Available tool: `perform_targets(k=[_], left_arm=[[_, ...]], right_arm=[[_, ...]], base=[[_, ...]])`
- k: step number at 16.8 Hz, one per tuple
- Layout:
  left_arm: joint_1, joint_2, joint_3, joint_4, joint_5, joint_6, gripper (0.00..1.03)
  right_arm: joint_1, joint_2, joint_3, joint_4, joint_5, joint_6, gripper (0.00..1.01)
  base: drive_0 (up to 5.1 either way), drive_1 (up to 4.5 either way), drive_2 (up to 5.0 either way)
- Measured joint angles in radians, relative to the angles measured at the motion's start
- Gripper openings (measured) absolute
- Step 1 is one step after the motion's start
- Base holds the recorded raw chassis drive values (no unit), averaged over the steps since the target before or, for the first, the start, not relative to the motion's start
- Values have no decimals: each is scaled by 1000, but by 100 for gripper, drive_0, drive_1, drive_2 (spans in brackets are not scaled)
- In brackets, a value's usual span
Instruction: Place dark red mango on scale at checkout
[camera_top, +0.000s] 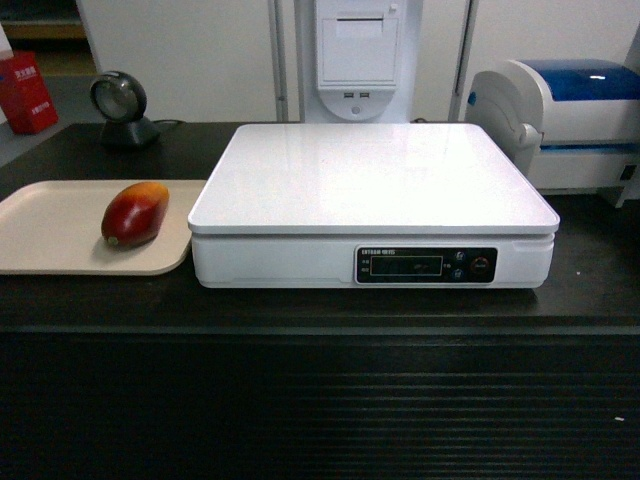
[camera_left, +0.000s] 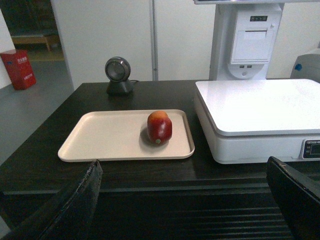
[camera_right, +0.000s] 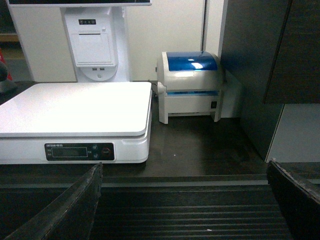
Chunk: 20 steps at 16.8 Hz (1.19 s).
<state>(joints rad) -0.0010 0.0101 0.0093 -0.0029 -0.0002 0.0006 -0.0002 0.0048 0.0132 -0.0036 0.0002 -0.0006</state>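
— Where's the dark red mango?
— Lying on the beige tray, left of the scale on the table.
— And the pincers?
— The left pincer gapes wide, well short of the fruit; the right pincer is wide too, facing the scale.

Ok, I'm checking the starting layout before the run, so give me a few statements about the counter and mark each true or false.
1. The dark red mango lies on the beige tray. True.
2. The scale already has fruit on its platter. False: the platter is bare.
3. The tray sits left of the scale in the head view. True.
4. The left gripper is closed on the mango. False: its fingers are spread wide, well short of the fruit.
5. The white-and-blue printer stands on the tray. False: it stands on the checkout, behind the scale's right side.
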Motion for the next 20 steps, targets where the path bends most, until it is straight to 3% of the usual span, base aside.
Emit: perform_targets(k=[4, 5, 6, 7, 8, 10, 14, 17, 20], left_arm=[[0, 0, 0, 0, 0, 0, 98], [-21, 14, 20, -76, -64, -21, 98], [-89, 103, 71, -174, -203, -63, 98], [-116, 209, 120, -175, -293, -75, 98], [-91, 267, 154, -126, -319, -79, 98], [-45, 333, 187, -24, -260, -74, 98], [174, 800, 301, 348, 62, 5, 98], [185, 1215, 528, 499, 212, 27, 98], [129, 1608, 790, 434, 212, 69, 98]], right_arm=[[0, 0, 0, 0, 0, 0, 98], [0, 0, 0, 0, 0, 0, 98], [0, 0, 0, 0, 1, 0, 98], [0, 0, 0, 1, -1, 0, 98], [0, 0, 0, 0, 1, 0, 98], [0, 0, 0, 0, 0, 0, 98], [0, 0, 0, 0, 0, 0, 98], [0, 0, 0, 0, 0, 0, 98], [0, 0, 0, 0, 0, 0, 98]], base=[[0, 0, 0], [0, 0, 0], [0, 0, 0], [0, 0, 0], [0, 0, 0], [0, 0, 0], [0, 0, 0], [0, 0, 0], [0, 0, 0]])
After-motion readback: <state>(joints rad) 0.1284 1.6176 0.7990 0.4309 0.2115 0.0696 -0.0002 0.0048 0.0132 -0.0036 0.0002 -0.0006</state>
